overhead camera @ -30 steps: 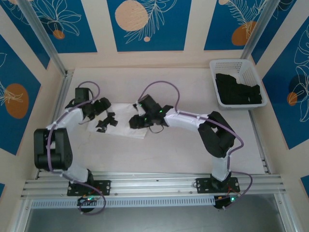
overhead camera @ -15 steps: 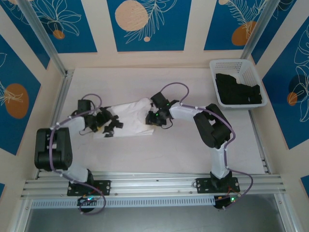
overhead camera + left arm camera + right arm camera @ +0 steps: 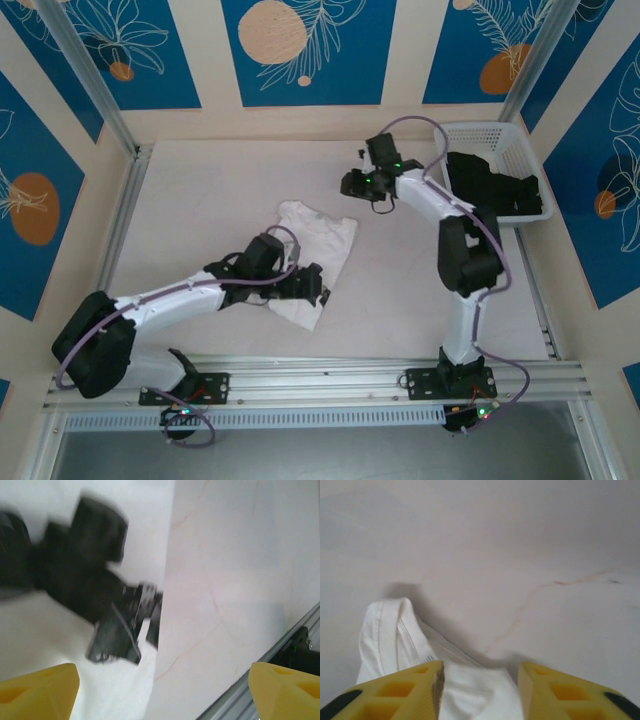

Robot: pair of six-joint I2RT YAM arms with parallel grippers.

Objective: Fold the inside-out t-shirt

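Observation:
The inside-out t-shirt (image 3: 318, 240) is a white, wrinkled bundle lying mid-table, running from the back down to a point near the front. My left gripper (image 3: 306, 287) hovers over its near part with the jaws wide open and nothing between them. In the left wrist view the t-shirt (image 3: 60, 645) lies on the left under the left gripper (image 3: 162, 680), and a blurred black shape I cannot identify crosses it. My right gripper (image 3: 358, 184) hangs behind and to the right of the cloth. Its jaws are open and empty, and the t-shirt's collar (image 3: 395, 625) shows at the bottom of the right wrist view.
A white basket (image 3: 478, 132) holding black garments (image 3: 495, 188) stands at the back right, close to the right arm. The metal rail (image 3: 320, 378) runs along the near table edge and also crosses the rail corner (image 3: 295, 645) of the left wrist view.
The right gripper let go of the shirt and swung away to the back right. The left arm swept right across the table, and the shirt now lies nearer the centre, turned lengthwise.

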